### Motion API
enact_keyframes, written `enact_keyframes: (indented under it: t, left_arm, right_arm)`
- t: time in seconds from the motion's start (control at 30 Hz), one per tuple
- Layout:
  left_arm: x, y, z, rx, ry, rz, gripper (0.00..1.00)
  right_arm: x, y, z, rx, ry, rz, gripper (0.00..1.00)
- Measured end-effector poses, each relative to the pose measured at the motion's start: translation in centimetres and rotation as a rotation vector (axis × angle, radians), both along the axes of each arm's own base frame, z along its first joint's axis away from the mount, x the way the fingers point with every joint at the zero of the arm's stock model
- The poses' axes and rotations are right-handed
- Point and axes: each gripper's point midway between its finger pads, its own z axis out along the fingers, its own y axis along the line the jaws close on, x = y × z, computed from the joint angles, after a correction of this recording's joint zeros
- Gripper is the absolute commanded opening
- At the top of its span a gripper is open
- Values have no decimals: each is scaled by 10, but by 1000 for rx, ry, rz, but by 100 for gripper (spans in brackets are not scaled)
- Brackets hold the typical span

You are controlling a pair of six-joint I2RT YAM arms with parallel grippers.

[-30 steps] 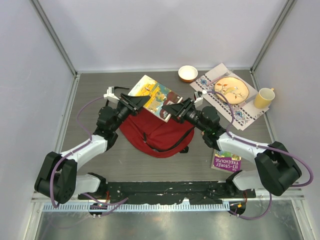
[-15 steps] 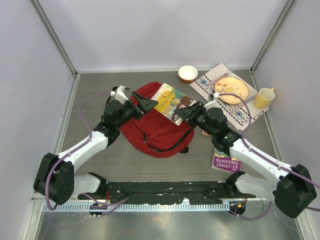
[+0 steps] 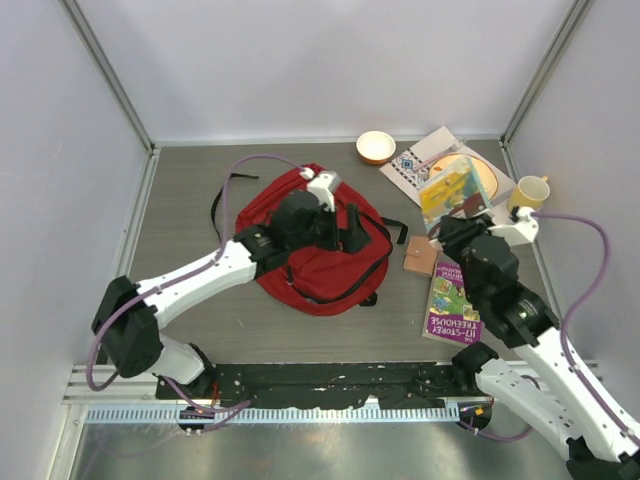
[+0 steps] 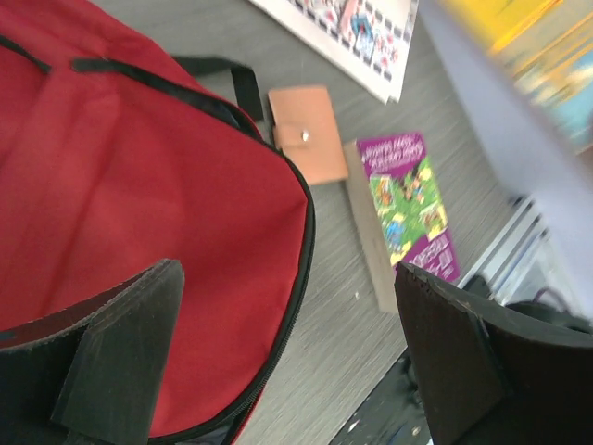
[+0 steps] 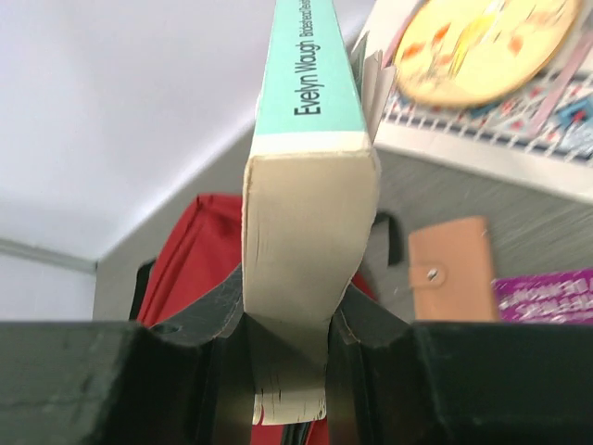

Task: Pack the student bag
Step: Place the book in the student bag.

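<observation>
The student bag [image 3: 320,265] lies flat on the desk [image 3: 190,200], left of centre. The left hand [image 3: 350,232] hangs over the bag's right half, spread wide and gripping nothing, probably placed to catch the fabric and hold the bag for loading. Just off the bag's right edge a tan wallet [image 3: 419,257] and a purple book [image 3: 452,305] lie on the desk, apparently waiting to be packed. Farthest right, the right hand [image 5: 289,324] pinches a thick paperback [image 5: 310,139] by its lower edge, upright and clear of the desk, likely so it can go in edge-first.
</observation>
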Motion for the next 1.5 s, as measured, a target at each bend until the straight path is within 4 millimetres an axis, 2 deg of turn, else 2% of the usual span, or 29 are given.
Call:
enact_keyframes:
  t: [0.13, 0.3, 0.57, 0.9, 1.07, 1.1, 1.17, 1.27, 1.37, 1.5]
  left_arm:
    - [-18, -27, -31, 131, 11, -106, 100]
    - [-28, -43, -59, 226, 41, -170, 100]
    - [-28, -44, -80, 296, 76, -168, 100]
    - [-28, -42, -77, 347, 48, -156, 99]
    - [-26, -45, -75, 352, 37, -166, 90]
    - [-26, -45, -76, 354, 39, -168, 85]
    - [-26, -46, -81, 365, 46, -171, 83]
    - [-25, -48, -91, 385, 62, -174, 69]
    - [-25, -48, -104, 414, 83, -179, 64]
    - [-28, -46, -115, 443, 108, -185, 47]
  right_arm:
    - [-16, -34, 37, -52, -88, -101, 1]
    - [-30, -53, 60, -84, -136, -148, 1]
    - [-33, -57, 51, -159, -95, -138, 1]
    - [-21, -38, 40, -182, -44, -65, 1]
    - [-17, -30, 34, -180, -25, -37, 1]
    - [-17, -29, 34, -178, -22, -34, 1]
    - [-16, -28, 33, -173, -21, -30, 1]
    - [-16, -27, 34, -167, -22, -29, 1]
    - [-16, -27, 34, -164, -22, -26, 1]
    - [-16, -26, 33, -160, -22, -24, 1]
